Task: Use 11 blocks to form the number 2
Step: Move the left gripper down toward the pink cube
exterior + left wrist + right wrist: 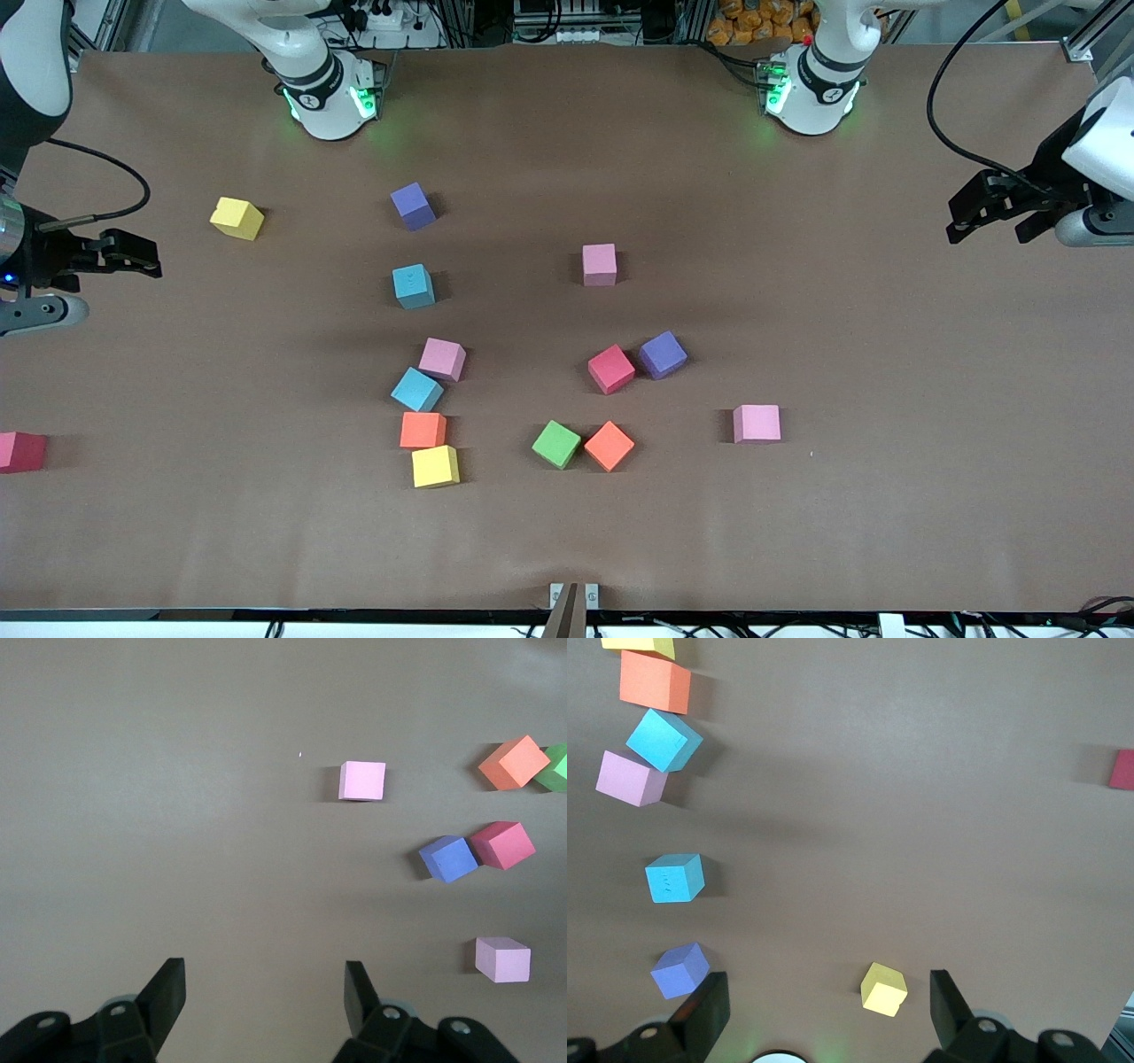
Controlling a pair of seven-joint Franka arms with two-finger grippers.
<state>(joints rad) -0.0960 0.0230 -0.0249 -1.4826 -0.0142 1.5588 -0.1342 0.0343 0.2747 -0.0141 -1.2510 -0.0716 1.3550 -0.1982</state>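
I see the blocks (423, 387) scattered loose mid-table, no number 2 formed. Left gripper (992, 213) waits over its end of the table (886, 496), fingers spread, empty. Right gripper (124, 257) waits over its end, fingers spread, empty.

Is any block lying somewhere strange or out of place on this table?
Yes. One red cube lies alone at the right arm's end of the table, half cut off by the front view's edge, well apart from the other blocks. A green cube also touches an orange cube, the only green one there.
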